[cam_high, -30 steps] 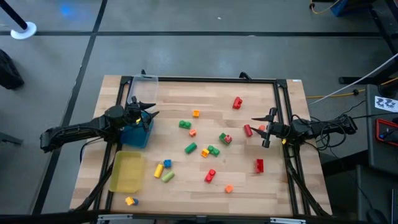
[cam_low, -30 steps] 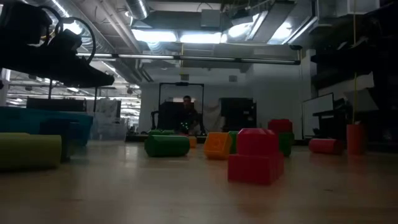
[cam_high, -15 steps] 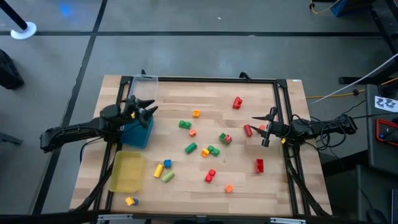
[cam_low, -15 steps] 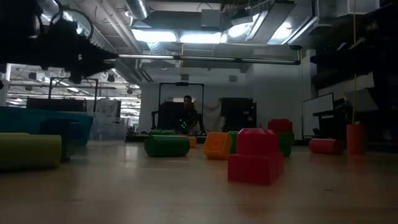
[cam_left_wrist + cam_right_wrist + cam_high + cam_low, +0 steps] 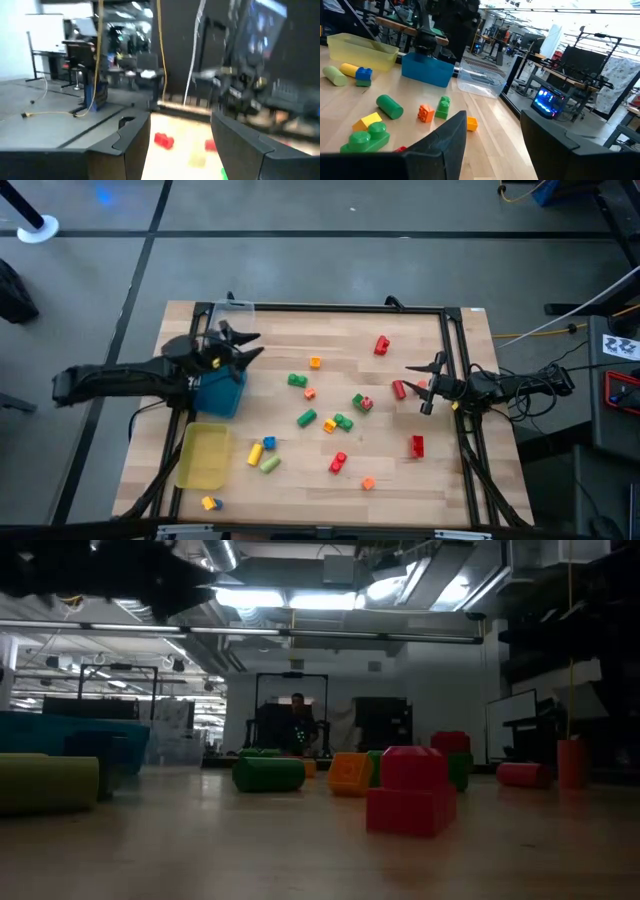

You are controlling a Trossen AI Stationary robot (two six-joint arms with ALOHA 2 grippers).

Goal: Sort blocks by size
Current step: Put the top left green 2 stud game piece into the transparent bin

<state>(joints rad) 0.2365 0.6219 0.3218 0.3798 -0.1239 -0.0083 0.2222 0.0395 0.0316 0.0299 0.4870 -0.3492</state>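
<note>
Several blocks in red, green, yellow and orange lie scattered on the wooden table (image 5: 400, 470), among them a green cylinder (image 5: 306, 418), a red brick (image 5: 381, 345), a red block (image 5: 417, 446) and a yellow-and-blue piece (image 5: 261, 450). My left gripper (image 5: 248, 345) is open and empty, raised over the blue tray (image 5: 220, 392). My right gripper (image 5: 425, 385) is open and empty near the table's right edge, beside a red cylinder (image 5: 399, 389). In the right wrist view several blocks (image 5: 389, 106) lie ahead of its fingers.
A blue tray, a yellow tray (image 5: 204, 456) and a clear tray (image 5: 228, 320) stand along the table's left side. A dark frame (image 5: 330, 309) borders the table. A person (image 5: 297, 720) shows in the room beyond the table's far edge.
My left gripper has risen and swung from over the blue tray toward the table's far edge and a little to the right, leaving the low view upward. My right gripper has kept still. No block has moved.
</note>
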